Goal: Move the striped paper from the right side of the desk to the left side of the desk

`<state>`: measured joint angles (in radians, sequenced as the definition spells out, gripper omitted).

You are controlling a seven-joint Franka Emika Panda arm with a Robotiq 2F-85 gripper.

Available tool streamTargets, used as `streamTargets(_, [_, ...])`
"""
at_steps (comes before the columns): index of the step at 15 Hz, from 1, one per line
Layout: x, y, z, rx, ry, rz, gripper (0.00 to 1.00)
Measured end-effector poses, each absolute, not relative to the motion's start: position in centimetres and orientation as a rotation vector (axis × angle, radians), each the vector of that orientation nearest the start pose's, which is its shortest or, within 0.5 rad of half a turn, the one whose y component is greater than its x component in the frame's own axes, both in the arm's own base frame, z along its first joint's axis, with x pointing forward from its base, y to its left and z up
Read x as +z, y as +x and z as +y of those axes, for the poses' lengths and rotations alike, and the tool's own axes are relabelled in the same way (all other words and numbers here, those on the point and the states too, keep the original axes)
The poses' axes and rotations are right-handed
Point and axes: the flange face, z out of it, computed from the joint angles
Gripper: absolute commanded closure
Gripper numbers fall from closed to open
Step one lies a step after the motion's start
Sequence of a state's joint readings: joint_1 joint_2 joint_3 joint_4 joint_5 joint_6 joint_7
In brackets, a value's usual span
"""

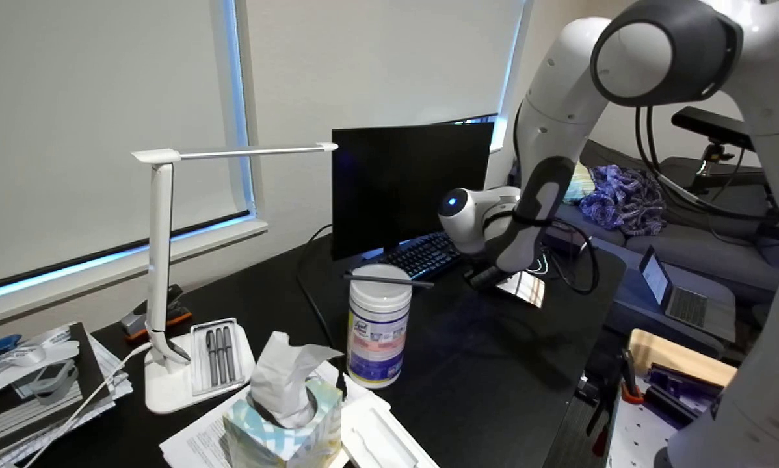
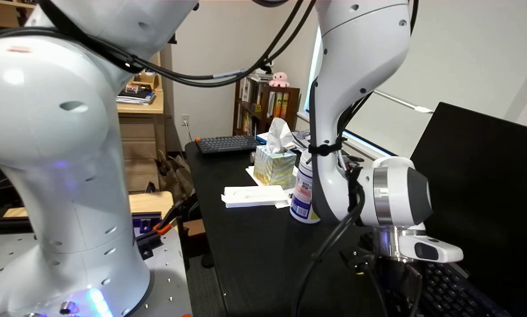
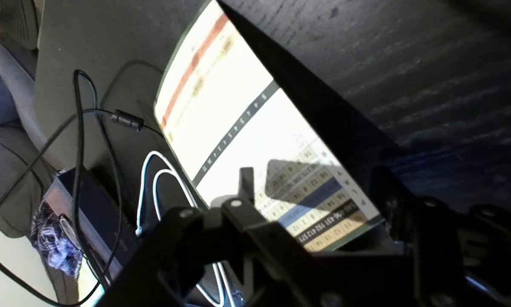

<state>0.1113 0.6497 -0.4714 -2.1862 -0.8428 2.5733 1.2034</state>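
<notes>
The striped paper (image 3: 234, 98) is a small printed card with coloured and dark stripes. It lies bowed on the black desk (image 3: 366, 64), with a dark shadow along one long edge. It also shows in an exterior view (image 1: 527, 288) beside the gripper, near the desk's far end. My gripper (image 3: 313, 181) is open in the wrist view. One finger overlaps the card's lower left side, and the other is just past its lower right corner. Whether either finger touches the card cannot be told. In an exterior view the gripper (image 2: 395, 281) is dark, low over the desk, and the card is in sight beside it.
A white canister (image 1: 378, 338) with a dark stick on its lid stands on the desk. A tissue box (image 1: 285, 422), white lamp (image 1: 160, 260), monitor (image 1: 409, 188) and keyboard (image 1: 425, 255) stand around. White cable (image 3: 146, 179) and black cable (image 3: 80, 128) lie close to the card.
</notes>
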Motion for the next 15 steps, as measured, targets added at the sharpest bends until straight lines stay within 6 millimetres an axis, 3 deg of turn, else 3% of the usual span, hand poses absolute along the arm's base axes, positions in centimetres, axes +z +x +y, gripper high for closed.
streamTargets(6, [9.8, 48.2, -19.2, 0.017, 2.299, -0.85, 0.98])
streamTargets(10, [10.5, 47.1, -18.4, -0.064, 2.407, -0.727, 1.0])
streamTargets(15, [16.9, 44.2, -17.0, -0.113, 2.59, -0.485, 1.0])
